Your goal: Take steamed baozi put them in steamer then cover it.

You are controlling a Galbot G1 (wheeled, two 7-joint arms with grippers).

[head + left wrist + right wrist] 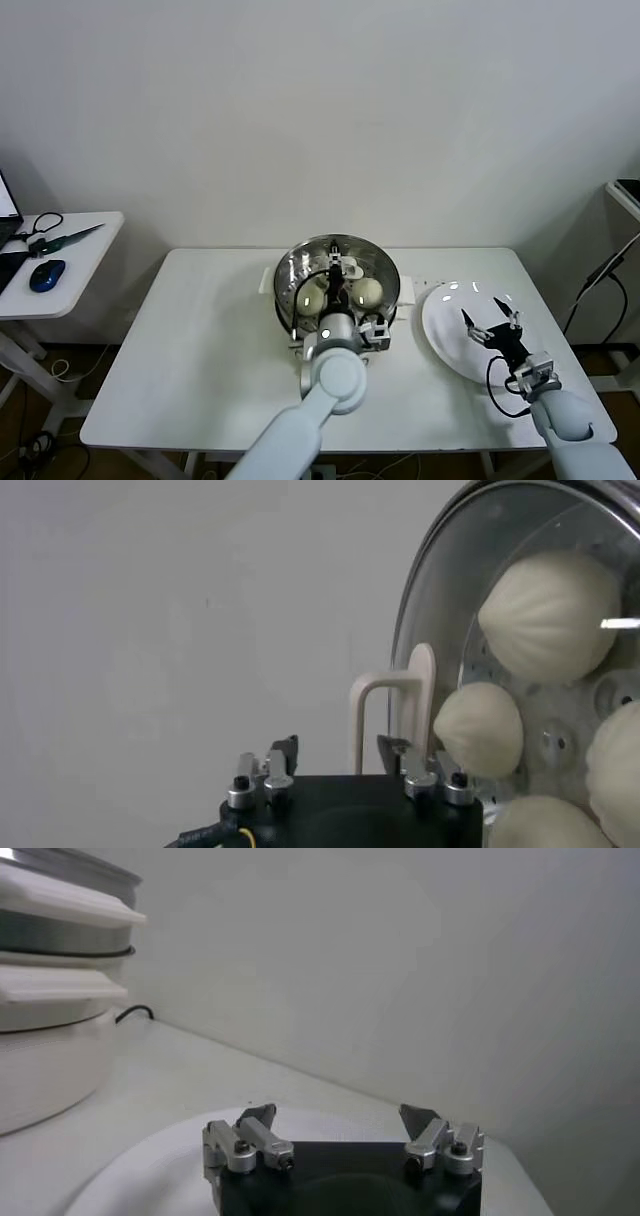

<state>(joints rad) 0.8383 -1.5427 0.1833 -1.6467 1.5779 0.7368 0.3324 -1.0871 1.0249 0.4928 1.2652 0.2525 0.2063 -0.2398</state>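
The steamer (290, 270) stands at the middle back of the white table. Several steamed baozi (367, 291) lie inside it, and in the left wrist view (550, 615) they show through the round glass lid (440, 610) lying over the pot. My left gripper (338, 268) hangs right above the lid. Its fingers stand apart at the lid's white handle (395, 715), not closed on it; it also shows in the left wrist view (338, 748). My right gripper (492, 322) is open and empty just above the white plate (445, 340); it also shows in the right wrist view (338, 1114).
The plate (150, 1168) holds nothing and sits right of the steamer (50, 978). A side table at far left carries a blue mouse (47, 275) and scissors. A black cable (600, 275) hangs at the right edge.
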